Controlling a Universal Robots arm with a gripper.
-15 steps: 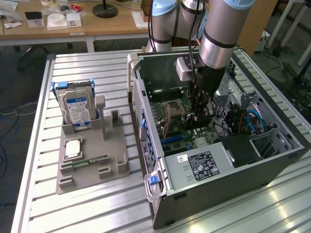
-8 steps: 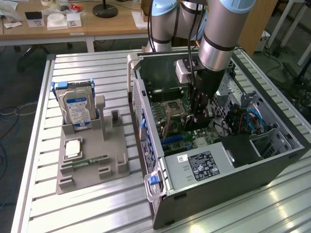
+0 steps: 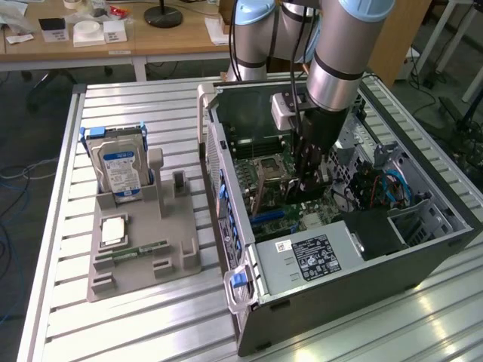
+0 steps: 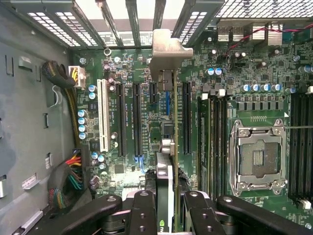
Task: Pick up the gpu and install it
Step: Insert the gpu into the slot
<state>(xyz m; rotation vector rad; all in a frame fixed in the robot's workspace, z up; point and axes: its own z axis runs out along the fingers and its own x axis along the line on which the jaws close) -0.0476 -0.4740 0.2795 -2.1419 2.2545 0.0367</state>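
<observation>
Now the end effector (image 4: 166,205) is clamped on the gpu (image 4: 168,122), edge-on inside the open case (image 3: 423,256) above the motherboard (image 4: 244,88); a hard drive (image 3: 121,170) sits in the tray (image 3: 143,260).

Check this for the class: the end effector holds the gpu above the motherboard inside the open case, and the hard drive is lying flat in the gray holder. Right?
Not quite. In the exterior view the hard drive stands upright in the gray holder. The rest holds: the end effector grips the gpu above the motherboard in the open case.
</observation>
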